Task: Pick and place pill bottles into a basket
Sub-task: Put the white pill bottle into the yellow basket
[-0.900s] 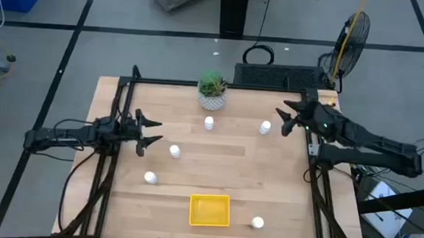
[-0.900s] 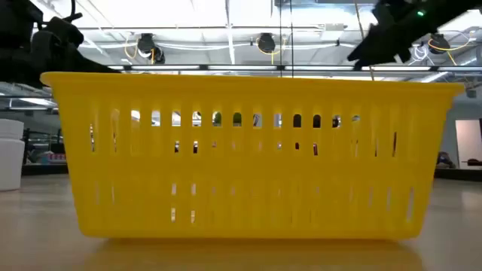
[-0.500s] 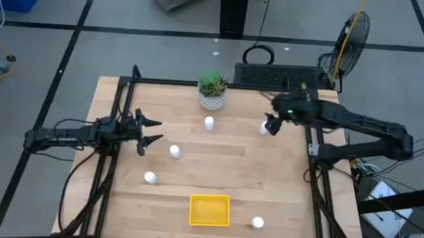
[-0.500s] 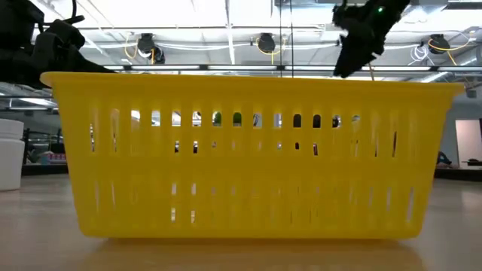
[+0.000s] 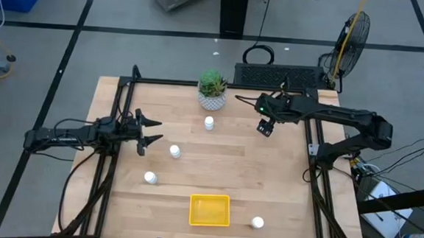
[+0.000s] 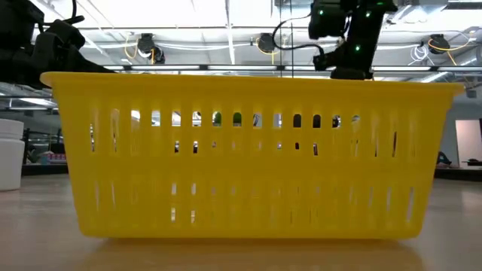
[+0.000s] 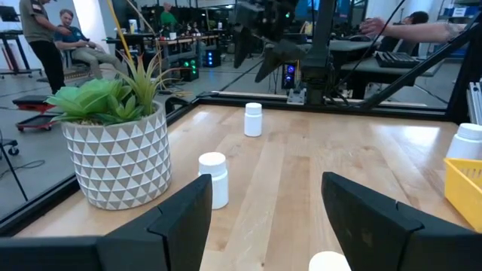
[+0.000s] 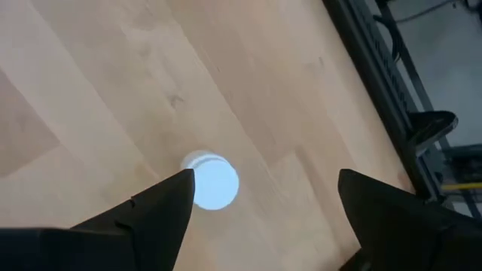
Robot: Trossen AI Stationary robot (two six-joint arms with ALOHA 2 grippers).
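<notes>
The yellow basket [image 5: 210, 210] stands near the table's near edge and fills the low view [image 6: 248, 150]. White pill bottles stand upright on their bases on the table: one [image 5: 209, 122] near the plant pot, one [image 5: 174, 151], one [image 5: 149, 177], and one [image 5: 257, 223] right of the basket. My right gripper [image 5: 265, 126] is open and points down over another bottle [image 8: 211, 181], which stands below, close to one finger [image 8: 154, 214]; the gripper hides this bottle in the high view. My left gripper [image 5: 148, 130] is open and empty at the table's left.
A white patterned plant pot [image 5: 212, 92] stands at the far middle edge and shows in the left wrist view [image 7: 117, 154]. A black frame rail [image 5: 309, 151] runs along the table's right side. People stand in the room beyond the table.
My right gripper has gone from the table's far right edge toward the left, over the bottle at the far right, and has tipped from nearly level to pointing down. That bottle, visible before in the high view, is now covered by the gripper.
</notes>
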